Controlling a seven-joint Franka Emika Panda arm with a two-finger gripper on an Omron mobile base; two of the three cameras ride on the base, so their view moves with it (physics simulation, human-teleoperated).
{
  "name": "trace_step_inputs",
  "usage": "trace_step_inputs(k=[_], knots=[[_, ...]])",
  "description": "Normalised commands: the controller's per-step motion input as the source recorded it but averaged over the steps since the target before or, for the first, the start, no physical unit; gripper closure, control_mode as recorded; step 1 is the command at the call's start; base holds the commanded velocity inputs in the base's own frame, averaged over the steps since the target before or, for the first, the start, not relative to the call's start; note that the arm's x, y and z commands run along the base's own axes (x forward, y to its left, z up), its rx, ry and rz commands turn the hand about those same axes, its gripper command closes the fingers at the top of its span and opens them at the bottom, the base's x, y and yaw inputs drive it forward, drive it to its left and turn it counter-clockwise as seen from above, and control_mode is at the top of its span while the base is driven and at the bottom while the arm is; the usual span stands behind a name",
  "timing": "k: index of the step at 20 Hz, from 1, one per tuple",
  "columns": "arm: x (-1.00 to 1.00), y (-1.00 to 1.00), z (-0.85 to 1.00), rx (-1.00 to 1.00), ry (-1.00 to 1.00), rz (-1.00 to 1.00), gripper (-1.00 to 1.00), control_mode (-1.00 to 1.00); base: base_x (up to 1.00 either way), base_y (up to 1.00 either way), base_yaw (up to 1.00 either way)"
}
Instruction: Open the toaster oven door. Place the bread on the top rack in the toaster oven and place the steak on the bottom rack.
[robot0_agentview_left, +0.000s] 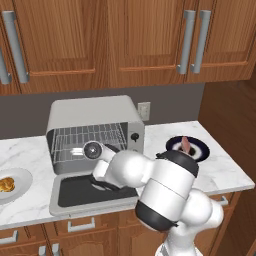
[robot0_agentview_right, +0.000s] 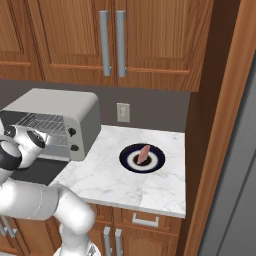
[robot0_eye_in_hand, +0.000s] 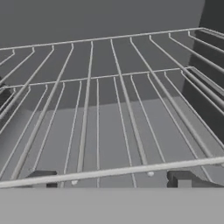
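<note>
Door (robot0_agentview_left: 85, 192) down; gripper (robot0_eye_in_hand: 116, 178) open and empty at the rack (robot0_eye_in_hand: 109, 118). Back straight out, clear of wires, before fetching bread (robot0_agentview_left: 6, 185).

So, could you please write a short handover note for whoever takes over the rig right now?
Gripper: open, empty, at the front edge of a wire rack in the toaster oven.
Toaster oven door: folded down flat, done.
Bread: on the light plate left of the oven, not moved.
Steak: on the dark plate to the right, not moved.
Left: bread to the top rack, steak to the bottom.
</note>
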Motion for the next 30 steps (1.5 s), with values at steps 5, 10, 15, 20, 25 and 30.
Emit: trace_step_inputs(k=[5,10,15,20,25,30], knots=[[0.29,0.15,-0.01,0.00,0.00,0.05,-1.00,-1.00,0.00,0.00,0.00],[0.21,0.22,0.00,0.00,0.12,0.01,-1.00,-1.00,0.00,0.00,0.00],[0.10,0.24,0.00,0.00,0.26,0.00,-1.00,-1.00,0.00,0.00,0.00],[0.08,0.24,0.00,0.00,0.39,0.00,-1.00,-1.00,0.00,0.00,0.00],[-0.06,0.28,-0.05,0.00,0.48,0.00,-1.00,-1.00,0.00,0.00,0.00],[-0.15,0.29,-0.20,0.00,0.39,0.00,-1.00,-1.00,0.00,0.00,0.00]])
